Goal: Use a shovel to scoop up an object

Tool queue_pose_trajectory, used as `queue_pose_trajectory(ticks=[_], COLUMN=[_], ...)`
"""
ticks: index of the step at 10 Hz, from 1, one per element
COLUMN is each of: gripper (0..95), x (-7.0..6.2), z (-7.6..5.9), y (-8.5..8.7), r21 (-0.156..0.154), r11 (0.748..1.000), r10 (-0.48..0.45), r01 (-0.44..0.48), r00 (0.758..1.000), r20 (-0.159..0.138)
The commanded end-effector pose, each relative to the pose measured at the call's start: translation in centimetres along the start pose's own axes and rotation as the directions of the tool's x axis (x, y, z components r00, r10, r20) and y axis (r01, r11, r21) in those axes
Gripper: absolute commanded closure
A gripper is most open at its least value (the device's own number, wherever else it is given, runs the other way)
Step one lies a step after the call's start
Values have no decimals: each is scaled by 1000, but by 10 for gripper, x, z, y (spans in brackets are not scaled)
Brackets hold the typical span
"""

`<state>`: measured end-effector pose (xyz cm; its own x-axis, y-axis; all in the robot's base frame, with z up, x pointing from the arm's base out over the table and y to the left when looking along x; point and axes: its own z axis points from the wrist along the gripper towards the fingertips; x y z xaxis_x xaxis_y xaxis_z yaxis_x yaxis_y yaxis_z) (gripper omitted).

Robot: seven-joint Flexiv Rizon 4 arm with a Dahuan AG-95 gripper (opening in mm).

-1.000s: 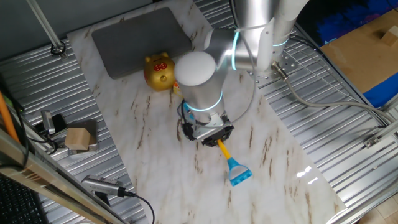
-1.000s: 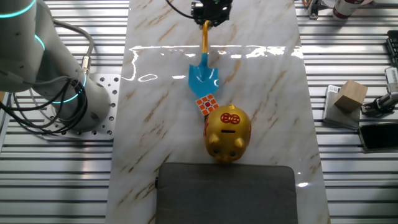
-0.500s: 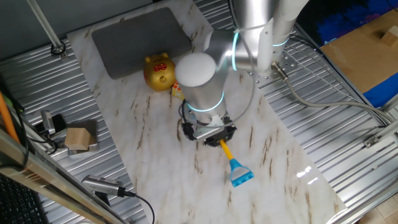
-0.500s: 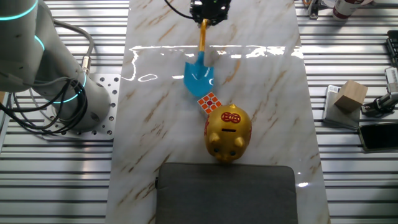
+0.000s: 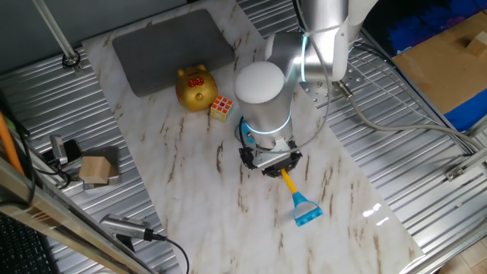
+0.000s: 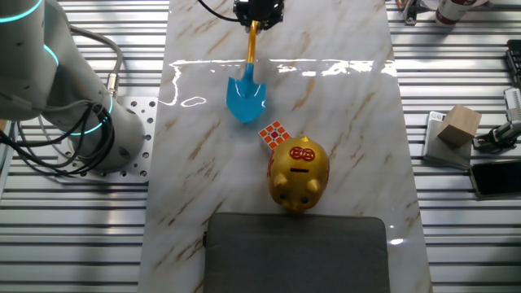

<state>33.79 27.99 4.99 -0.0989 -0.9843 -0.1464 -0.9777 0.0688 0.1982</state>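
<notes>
With my gripper (image 5: 272, 161) clenched on the yellow shaft, the shovel (image 6: 245, 91) hangs blade-down over the marble table (image 6: 350, 114). Its blade sits near the puzzle cube (image 6: 274, 134), not touching. Cube rests against the golden pig bank (image 6: 298, 173).

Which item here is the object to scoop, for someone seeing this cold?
Find the golden pig bank at the dark mat's edge. The puzzle cube sits right beside it, toward the shovel: small, tiled in coloured squares, unlike the plain wooden block off the marble.
</notes>
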Motion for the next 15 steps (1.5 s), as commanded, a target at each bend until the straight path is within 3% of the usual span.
queue_pose_trajectory(ticks=[1,7,11,15], gripper=[950,950,950,950], x=[0,0,0,0], z=[-2,-2,-2,-2], y=[1,1,1,1], r21=[-4,-1,16,14], r11=[1000,1000,999,998], r10=[1,-16,44,65], r01=[-1,15,-43,-65], r00=[1000,1000,998,997], r20=[5,-15,-43,-46])
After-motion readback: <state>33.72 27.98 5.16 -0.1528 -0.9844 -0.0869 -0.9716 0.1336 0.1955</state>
